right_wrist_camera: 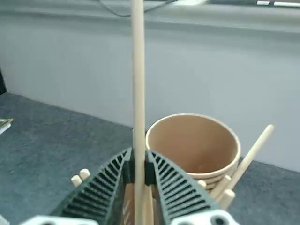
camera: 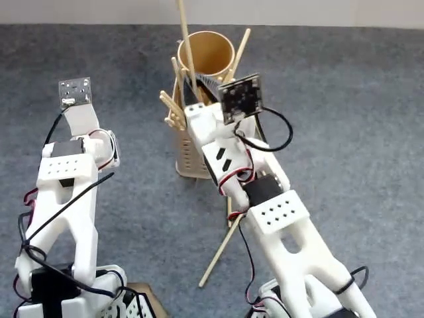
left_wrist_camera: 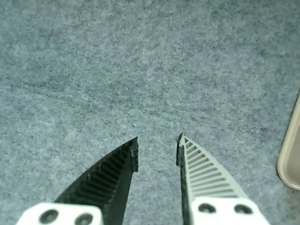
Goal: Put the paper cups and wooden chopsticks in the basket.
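The right gripper (right_wrist_camera: 138,164) pinched an upright chopstick (right_wrist_camera: 137,84) low on its shaft, above the basket (camera: 189,159) where the stacked paper cups (right_wrist_camera: 192,140) and other chopsticks (right_wrist_camera: 248,154) stood; the release would likely go best with the lower tip guided down beside the cups before the jaws parted, lest the stick topple out. That arm was extended forward over the basket; the left gripper (left_wrist_camera: 158,143) hung spread and empty over the carpet (left_wrist_camera: 140,56), well apart; a loose chopstick (camera: 222,255) lay beside the right arm.
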Tool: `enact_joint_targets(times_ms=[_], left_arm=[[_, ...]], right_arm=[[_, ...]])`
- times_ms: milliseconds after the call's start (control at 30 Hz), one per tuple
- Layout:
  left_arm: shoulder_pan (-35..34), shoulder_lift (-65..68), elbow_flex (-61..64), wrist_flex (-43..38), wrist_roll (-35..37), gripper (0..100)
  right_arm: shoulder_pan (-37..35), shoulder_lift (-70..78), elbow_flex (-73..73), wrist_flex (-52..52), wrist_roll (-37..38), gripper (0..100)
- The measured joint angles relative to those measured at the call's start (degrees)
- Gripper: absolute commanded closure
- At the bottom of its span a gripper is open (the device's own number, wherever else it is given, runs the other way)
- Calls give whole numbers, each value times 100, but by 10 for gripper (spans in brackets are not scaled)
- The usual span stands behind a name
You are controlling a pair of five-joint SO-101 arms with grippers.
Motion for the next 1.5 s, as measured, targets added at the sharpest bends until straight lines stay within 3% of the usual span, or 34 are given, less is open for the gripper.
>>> enact_joint_targets(times_ms=[133, 433, 567, 667, 767, 867, 967, 1167, 1333, 1500], left_arm=[[0, 0, 0, -18, 0, 832], [0, 325, 0, -70, 0, 832], [0, 905, -229, -132, 0, 832], [0, 1327, -492, -132, 0, 832], [0, 1591, -677, -132, 0, 832], [0, 1609, -703, -141, 0, 832], [0, 1618, -703, -141, 0, 832], [0, 1635, -703, -141, 9, 832], [0, 1670, -703, -141, 18, 832], [0, 1670, -703, -141, 9, 832]], right_arm=[[0, -888, 387, 492, 105, 793], [0, -2725, -44, 2286, 519, 788], [325, -2620, -1143, 4149, 738, 788], [958, -2171, -1749, 5600, 818, 788], [1530, -1398, -1732, 6277, 1213, 788], [1732, -844, -1073, 5855, 1618, 789], [1776, -809, -35, 4730, 1934, 789], [1512, -1609, 2171, 3191, 2708, 789], [1310, -2725, 3525, 2462, 2848, 789], [1310, -3262, 3921, 1864, 2848, 786]])
